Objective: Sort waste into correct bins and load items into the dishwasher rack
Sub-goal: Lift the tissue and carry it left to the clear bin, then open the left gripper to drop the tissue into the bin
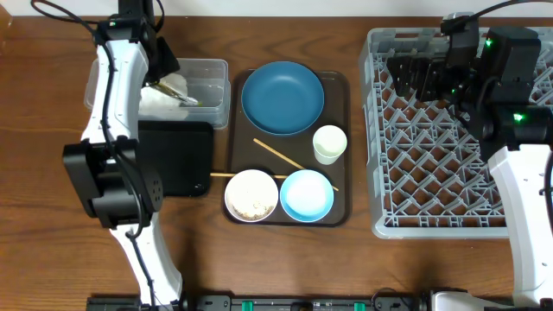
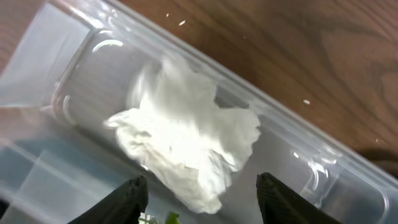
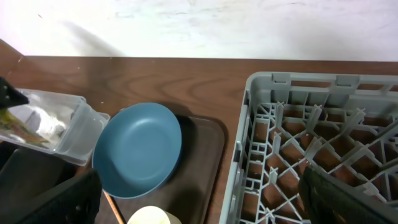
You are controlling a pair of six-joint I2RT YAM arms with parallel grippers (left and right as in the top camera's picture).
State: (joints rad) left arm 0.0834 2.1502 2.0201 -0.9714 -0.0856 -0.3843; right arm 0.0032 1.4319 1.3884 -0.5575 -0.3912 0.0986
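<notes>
We find the jaws of the left gripper (image 2: 202,183) spread above the crumpled white tissue (image 2: 186,140) lying in the clear plastic tub (image 1: 210,76), a snack wrapper (image 1: 175,90) beside their tips, and the right gripper (image 1: 421,79) held wide apart over the grey dishwasher rack (image 1: 377,173).

No text, label, brand or number can be read in any view; any print on the wrapper (image 3: 18,127) at the tub (image 3: 87,119) is too blurred to read
</notes>
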